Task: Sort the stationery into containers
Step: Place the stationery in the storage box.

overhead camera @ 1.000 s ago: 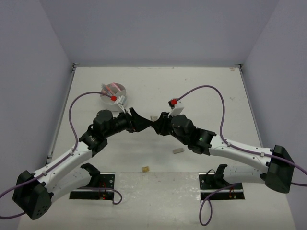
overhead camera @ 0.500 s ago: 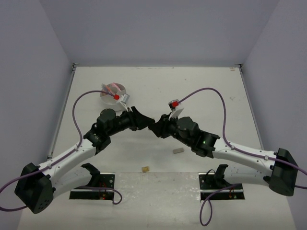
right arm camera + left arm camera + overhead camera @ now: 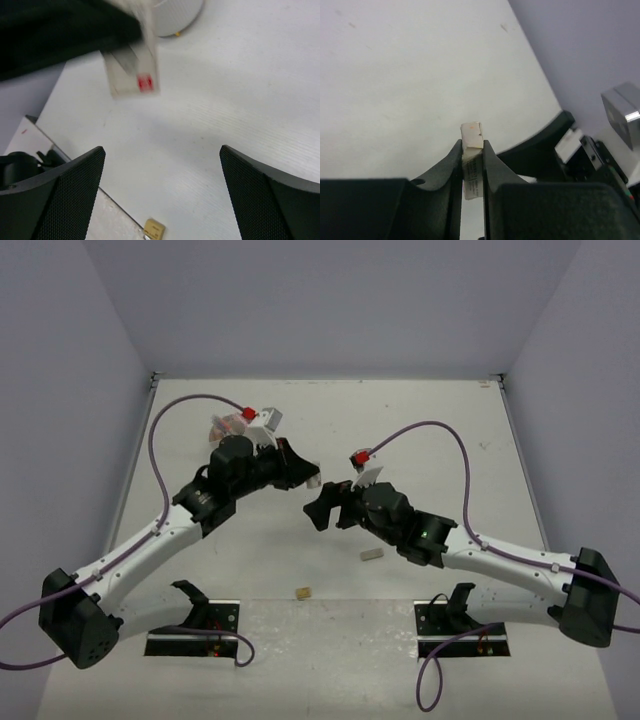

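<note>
My left gripper [image 3: 309,478] is shut on a small white eraser [image 3: 471,135]; the eraser's end sticks out past the fingertips, above the table's middle. In the left wrist view the left gripper [image 3: 471,146] pinches it upright between both jaws. My right gripper [image 3: 316,512] hangs just below and right of it, wide open with nothing in it. In the right wrist view the right gripper [image 3: 162,148] has bare table between its pads. The round white tub [image 3: 216,430] sits at the back left, mostly hidden behind the left wrist. Its wall [image 3: 176,17] shows at the top of the right wrist view.
A beige eraser [image 3: 372,554] lies on the table under the right forearm. A tan eraser [image 3: 301,592] lies near the front edge, also seen as the tan eraser [image 3: 154,228]. Pink items show inside the tub. The two arms' wrists stand close together.
The right gripper opened and stayed about where it was. The left gripper closed on the white eraser and lifted it up and back, away from the right gripper.
</note>
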{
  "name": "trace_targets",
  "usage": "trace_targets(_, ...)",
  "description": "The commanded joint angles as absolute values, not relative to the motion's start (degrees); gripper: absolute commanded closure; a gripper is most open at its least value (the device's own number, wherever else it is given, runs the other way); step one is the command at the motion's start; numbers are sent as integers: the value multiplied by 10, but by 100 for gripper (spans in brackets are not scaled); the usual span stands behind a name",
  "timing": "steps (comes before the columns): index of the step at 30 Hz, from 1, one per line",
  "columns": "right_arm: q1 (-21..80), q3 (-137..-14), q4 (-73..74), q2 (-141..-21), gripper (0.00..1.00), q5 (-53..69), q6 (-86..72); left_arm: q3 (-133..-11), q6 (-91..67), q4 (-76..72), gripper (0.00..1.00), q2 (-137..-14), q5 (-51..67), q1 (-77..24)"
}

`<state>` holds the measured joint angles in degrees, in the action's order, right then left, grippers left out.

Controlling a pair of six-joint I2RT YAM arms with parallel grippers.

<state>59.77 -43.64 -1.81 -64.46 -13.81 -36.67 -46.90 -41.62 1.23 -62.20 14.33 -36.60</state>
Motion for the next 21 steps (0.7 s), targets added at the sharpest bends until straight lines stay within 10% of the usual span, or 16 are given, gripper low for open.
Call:
trace_targets(1, 598, -419, 56, -589, 1, -242, -384, -612, -244, 224, 100, -663, -74, -365)
trace_targets(21, 497, -288, 81, -316, 1, -218, -328, -723, 265, 90, 100, -920, -87, -226)
